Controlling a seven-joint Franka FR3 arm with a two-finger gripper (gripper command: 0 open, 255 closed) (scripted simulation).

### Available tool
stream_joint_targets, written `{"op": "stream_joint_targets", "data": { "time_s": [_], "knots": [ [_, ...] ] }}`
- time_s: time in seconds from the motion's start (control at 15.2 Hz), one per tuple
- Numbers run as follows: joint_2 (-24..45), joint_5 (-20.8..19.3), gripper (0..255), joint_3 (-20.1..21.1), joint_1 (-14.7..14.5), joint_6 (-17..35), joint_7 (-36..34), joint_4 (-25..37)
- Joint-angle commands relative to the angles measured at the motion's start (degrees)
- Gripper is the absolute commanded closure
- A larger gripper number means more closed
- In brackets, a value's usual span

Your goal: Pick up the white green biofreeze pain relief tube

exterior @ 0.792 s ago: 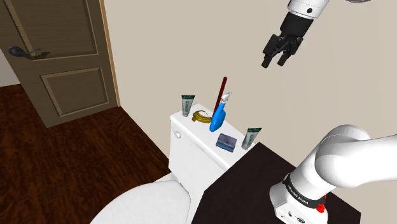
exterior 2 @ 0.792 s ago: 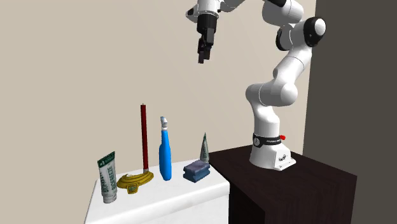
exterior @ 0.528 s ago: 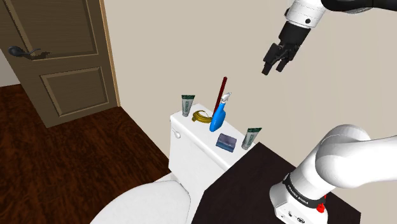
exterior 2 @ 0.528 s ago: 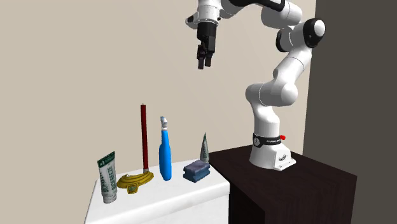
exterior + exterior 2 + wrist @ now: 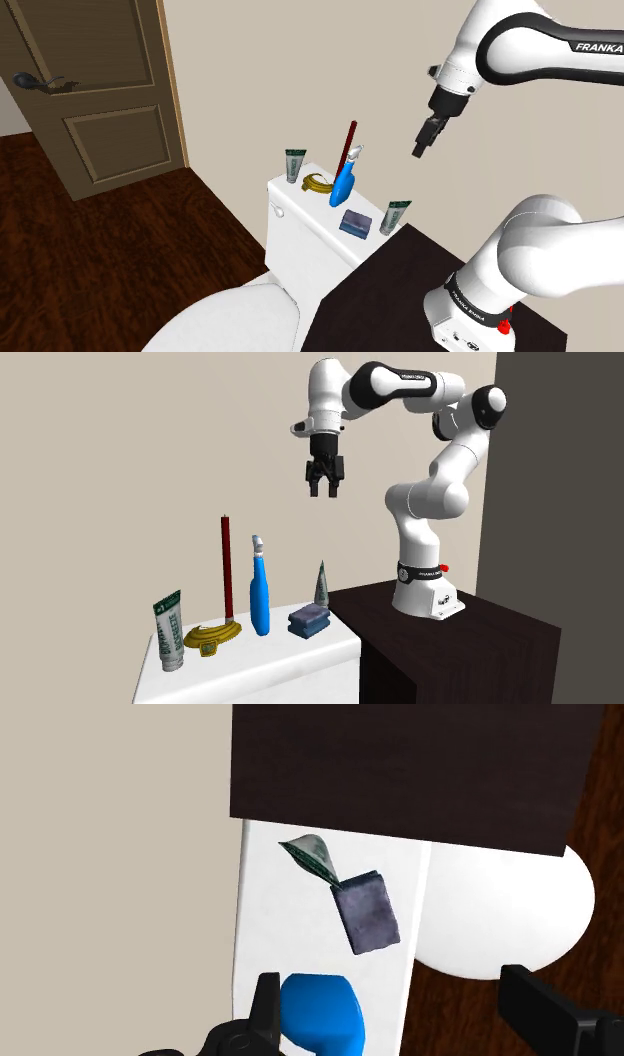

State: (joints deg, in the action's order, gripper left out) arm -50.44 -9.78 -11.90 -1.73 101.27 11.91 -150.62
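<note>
hand: black, fingers apart, empty, high above white toilet tank lid, aimed down, likely lining up | target: white-green squeeze tube standing cap-down at lid's stand end

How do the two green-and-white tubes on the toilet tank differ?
The end tube stands beside the yellow holder; the stand-side tube stands beside the blue-grey pad. In the second exterior view, the end tube shows its broad face, the stand-side tube its narrow edge. Both stand cap down.
</note>
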Motion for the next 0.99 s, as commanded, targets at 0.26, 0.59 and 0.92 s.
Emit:
{"op": "stream_joint_targets", "data": {
  "time_s": [0.26,0.59,0.92],
  "knots": [
    [1.0,-6.1,0,-6.7,-0.5,7.7,12.2,-9.0],
    [5.7,-12.5,0,-13.4,-0.1,15.8,22.4,-14.3],
    [11.2,-16.6,0,-17.6,0.1,23.0,27.3,-17.0]
  ]
}}
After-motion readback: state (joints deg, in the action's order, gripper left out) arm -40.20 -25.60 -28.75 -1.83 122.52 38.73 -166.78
